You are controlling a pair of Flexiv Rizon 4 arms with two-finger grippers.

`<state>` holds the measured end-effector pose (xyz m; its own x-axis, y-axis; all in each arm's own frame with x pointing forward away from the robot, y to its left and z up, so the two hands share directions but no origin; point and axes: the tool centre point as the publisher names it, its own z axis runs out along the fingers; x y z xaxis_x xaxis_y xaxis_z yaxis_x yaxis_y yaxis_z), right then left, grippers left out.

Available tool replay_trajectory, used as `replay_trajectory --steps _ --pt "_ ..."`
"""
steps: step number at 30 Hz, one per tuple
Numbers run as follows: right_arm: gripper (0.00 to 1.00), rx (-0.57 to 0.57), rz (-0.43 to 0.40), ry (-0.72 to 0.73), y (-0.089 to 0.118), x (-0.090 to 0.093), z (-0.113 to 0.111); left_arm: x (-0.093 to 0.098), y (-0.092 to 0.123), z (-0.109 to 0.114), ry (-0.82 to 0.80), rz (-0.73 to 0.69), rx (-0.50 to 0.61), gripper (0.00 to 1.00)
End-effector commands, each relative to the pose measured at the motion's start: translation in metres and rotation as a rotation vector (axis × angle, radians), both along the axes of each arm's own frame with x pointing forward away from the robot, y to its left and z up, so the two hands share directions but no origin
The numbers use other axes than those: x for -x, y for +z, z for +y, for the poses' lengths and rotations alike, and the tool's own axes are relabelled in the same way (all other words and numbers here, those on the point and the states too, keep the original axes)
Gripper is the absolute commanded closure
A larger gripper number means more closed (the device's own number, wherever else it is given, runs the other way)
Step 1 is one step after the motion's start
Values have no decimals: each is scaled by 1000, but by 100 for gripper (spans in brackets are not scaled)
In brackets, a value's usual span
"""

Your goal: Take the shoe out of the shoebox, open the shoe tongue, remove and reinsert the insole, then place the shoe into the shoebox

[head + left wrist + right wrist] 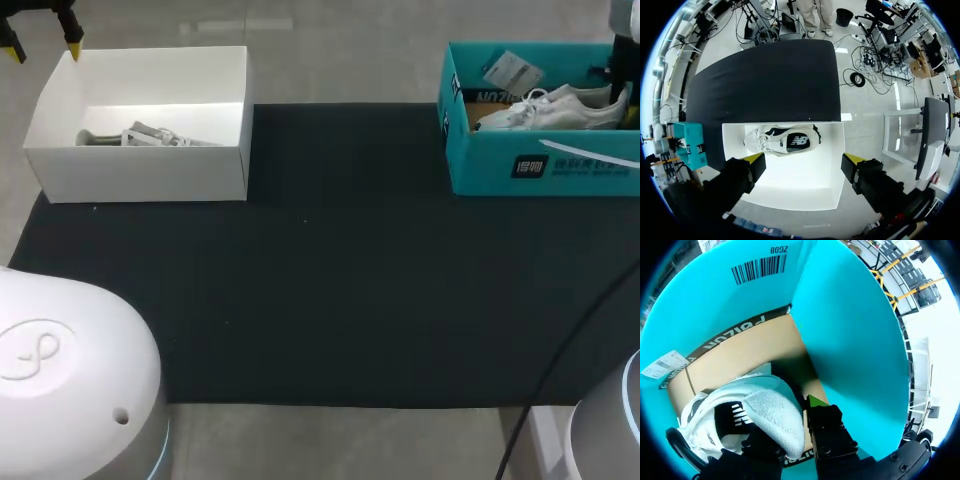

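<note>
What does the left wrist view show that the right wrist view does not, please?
Only the left wrist view shows the white box holding a sneaker, both under the open left gripper, and the black mat beyond them. Only the right wrist view shows the white shoe close up, with the right gripper at its heel. Both show the teal shoebox: the left wrist view from outside, the right wrist view from inside.

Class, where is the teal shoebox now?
In the head view the teal shoebox sits at the table's far right, opposite the white box, holding a white shoe.
</note>
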<state>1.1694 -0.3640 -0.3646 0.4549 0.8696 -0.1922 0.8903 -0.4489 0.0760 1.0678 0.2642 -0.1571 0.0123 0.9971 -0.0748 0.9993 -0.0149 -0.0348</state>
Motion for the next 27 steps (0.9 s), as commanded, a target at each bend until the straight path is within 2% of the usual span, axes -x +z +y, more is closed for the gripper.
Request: replay_trajectory --steps 1,14,19,27 --pt "100 -49 0 -36 25 3 -4 0 0 0 -1 0 -1 0" --pt "100 -65 -36 -94 79 13 -3 0 0 0 -1 0 -1 0" --pt "100 -93 -93 -85 101 21 3 0 0 0 -1 0 -1 0" --pt "100 -93 -93 -85 101 21 3 0 0 0 -1 0 -1 0"
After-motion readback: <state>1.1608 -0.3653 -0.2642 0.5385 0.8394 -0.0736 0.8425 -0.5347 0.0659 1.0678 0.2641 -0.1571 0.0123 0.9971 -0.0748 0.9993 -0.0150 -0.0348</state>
